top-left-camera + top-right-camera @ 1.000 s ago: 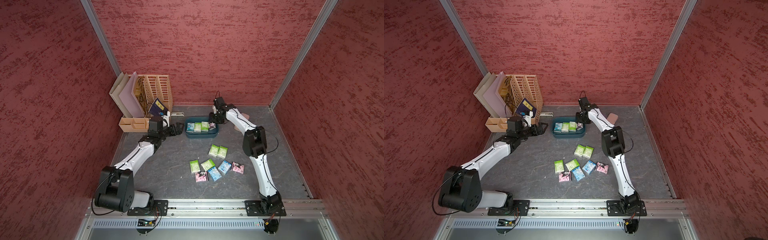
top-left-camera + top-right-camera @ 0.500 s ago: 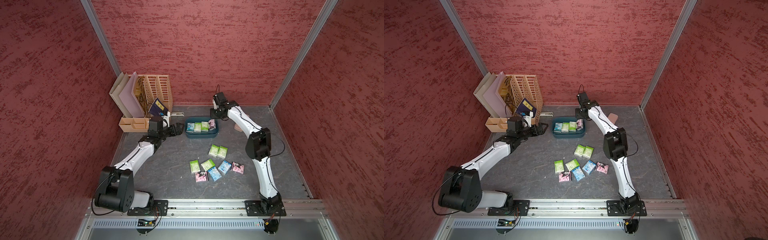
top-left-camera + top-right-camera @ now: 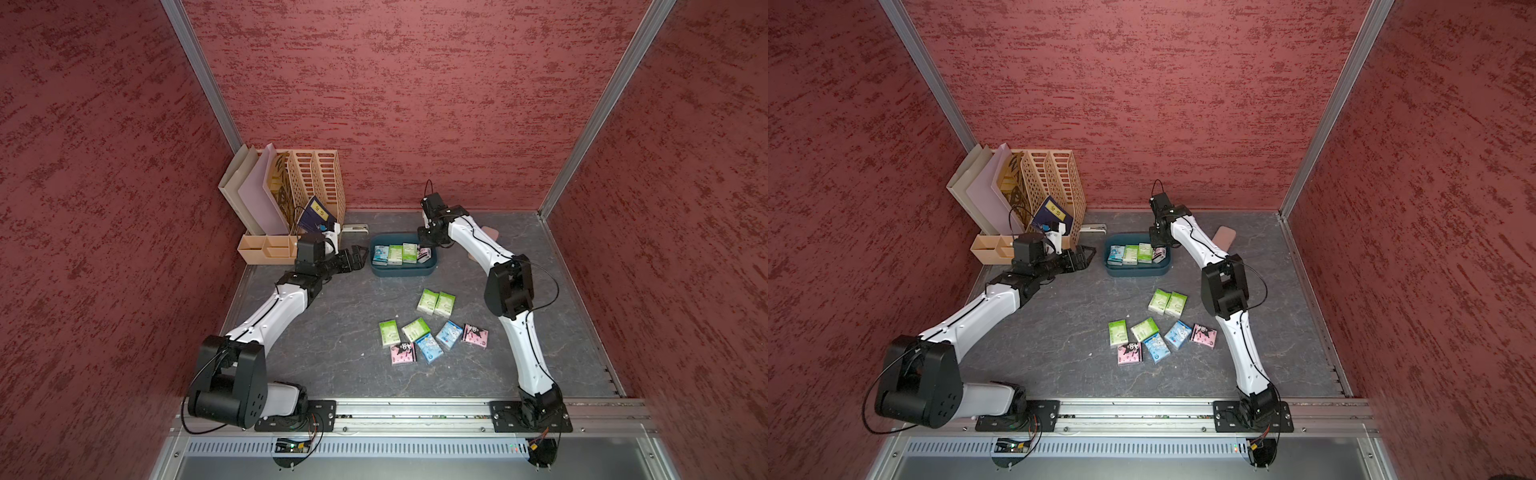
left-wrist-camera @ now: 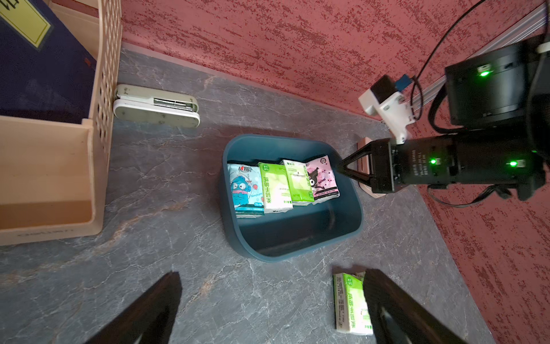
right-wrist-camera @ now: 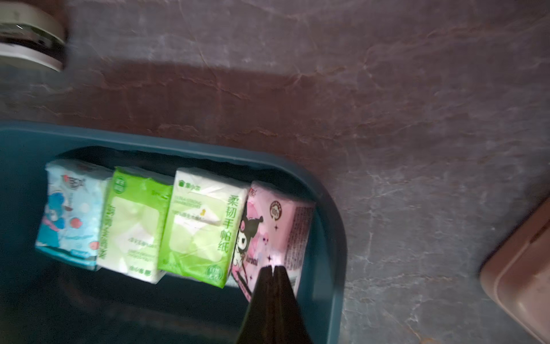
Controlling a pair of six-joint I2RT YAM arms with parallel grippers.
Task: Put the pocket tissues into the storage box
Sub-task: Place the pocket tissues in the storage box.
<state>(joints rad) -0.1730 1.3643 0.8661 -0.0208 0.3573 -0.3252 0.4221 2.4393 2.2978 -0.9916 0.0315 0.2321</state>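
1. Pocket tissues (image 4: 282, 184): four packets lie face up in a row inside the storage box (image 4: 297, 241), against the wall farther from the arm bases. The order is blue, green, green, then the pink packet (image 5: 276, 226). The box's nearer half is bare.
2. Eight more lie flat on the worktop (image 3: 332, 332), clustered between the arms and well apart from the box. A green pair (image 3: 436, 302) lies side by side, nearest the box.
3. Handling, as a judgement: light, soft and squashy, wrapped in slick crinkly film. A hard squeeze would only dent them. Best hold is across the two long edges at mid-length, because a corner pinch would likely let the packet swing or slip.
4. Right pincer (image 5: 273, 269): closed to a point with nothing between the tips, right at the pink packet on the row's end. I cannot tell whether it touches.
5. Left pincer (image 4: 273, 297): spread wide and empty, raised, just beside the box's opposite end.
6. Outward: a pink case (image 3: 1225, 237) near the box, a stapler (image 4: 156, 108), and a beige organizer (image 3: 316, 183).
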